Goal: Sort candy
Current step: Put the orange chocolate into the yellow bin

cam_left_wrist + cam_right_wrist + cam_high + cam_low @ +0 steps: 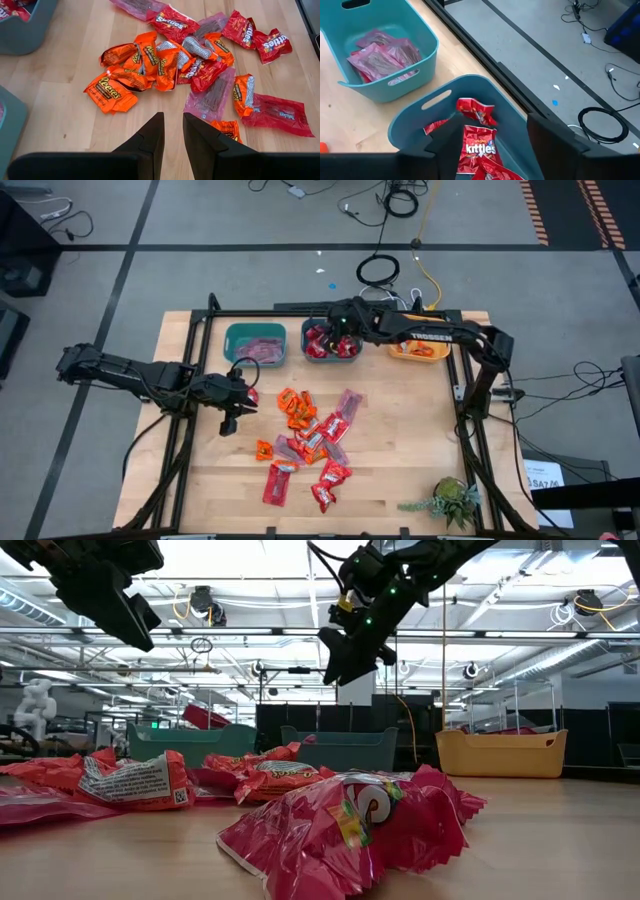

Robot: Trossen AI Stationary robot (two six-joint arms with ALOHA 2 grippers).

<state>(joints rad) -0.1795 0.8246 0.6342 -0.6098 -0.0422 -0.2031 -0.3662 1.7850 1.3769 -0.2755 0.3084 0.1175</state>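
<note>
Your surface (pixel 400 480) is a pale wooden top framed by black rails, standing on a grey floor with dark seams. Most of the candy (pixel 305 442) lies loose across its middle – orange packs bunched toward the left arm's side, red and pinkish-mauve ones spread around them.

Along the far edge stand three bins in a row: a teal bin (pixel 255 343) holding pinkish-mauve packs, a blue-grey bin (pixel 331 344) holding red packs, and a yellow bin (pixel 419 350) with orange showing inside.

Your right hand (pixel 338 326) hangs above the blue-grey bin with its fingers spread apart and nothing between them; in the right wrist view red packs (pixel 480 142) lie in the bin directly below.

Your left hand (pixel 232 393) is over the surface just left of the loose pile. Its fingers (pixel 150 137) stand close together with only a narrow gap, and nothing shows between them – the nearest orange pack (pixel 110 94) lies just ahead, untouched.

A small potted plant (pixel 452 500) sits at the near right corner of the surface. Beyond the far rail, cables (pixel 380 272) coil on the floor, one of them yellow. The low view looks across the wood past a crumpled red pack (pixel 350 830) into a large hall with bright ceiling lights, pipes and open racks.
</note>
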